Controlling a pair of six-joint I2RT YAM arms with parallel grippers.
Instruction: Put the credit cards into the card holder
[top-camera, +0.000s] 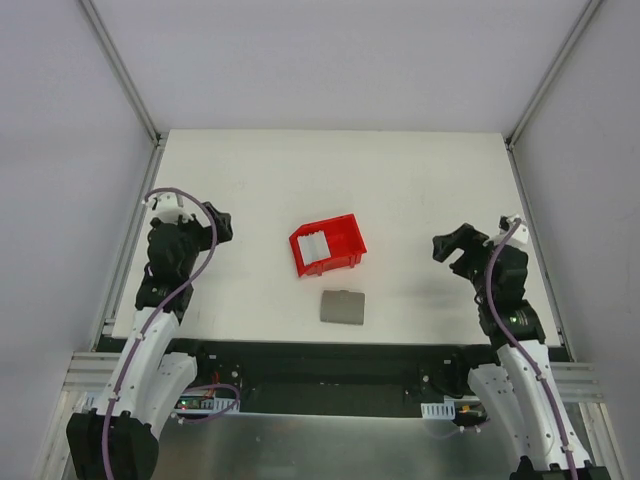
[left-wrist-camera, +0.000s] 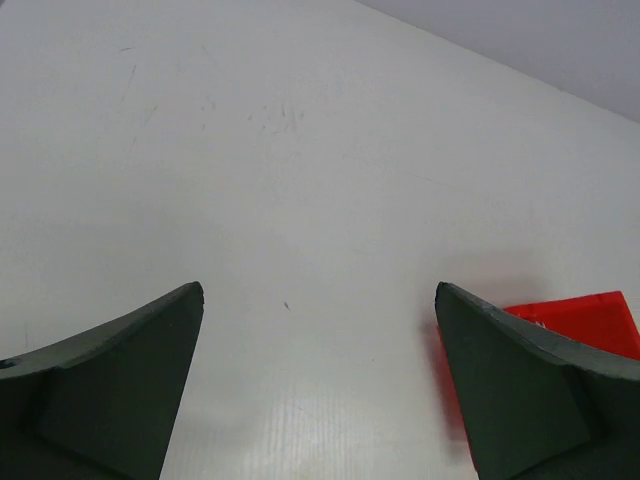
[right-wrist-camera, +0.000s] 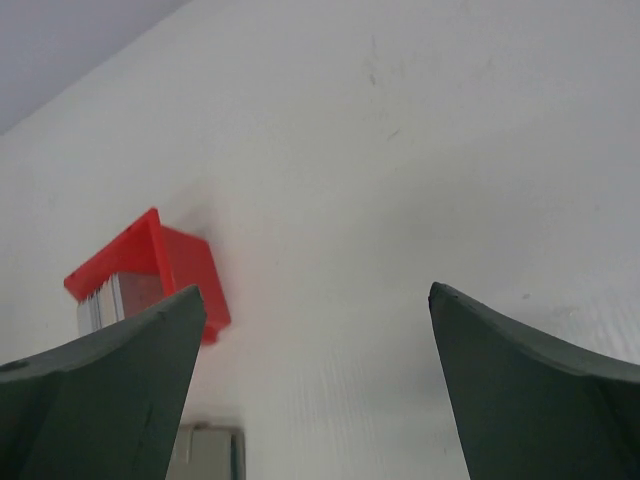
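Observation:
The credit cards (top-camera: 314, 246) stand as a pale stack inside a red bin (top-camera: 335, 240) near the table's middle; in the right wrist view the credit cards (right-wrist-camera: 118, 296) show at the mouth of the red bin (right-wrist-camera: 178, 258). The card holder (top-camera: 343, 307), a flat grey wallet, lies shut just in front of the bin, and a corner of the card holder (right-wrist-camera: 206, 452) peeks in low in the right wrist view. My left gripper (top-camera: 224, 226) (left-wrist-camera: 318, 290) hovers open far to the left, empty. My right gripper (right-wrist-camera: 315, 292) (top-camera: 446, 250) is open on the right, also empty.
The white table (top-camera: 420, 180) is fenced by metal rails on both sides. In the left wrist view only the bin's red edge (left-wrist-camera: 590, 320) shows behind my right finger (left-wrist-camera: 510, 380).

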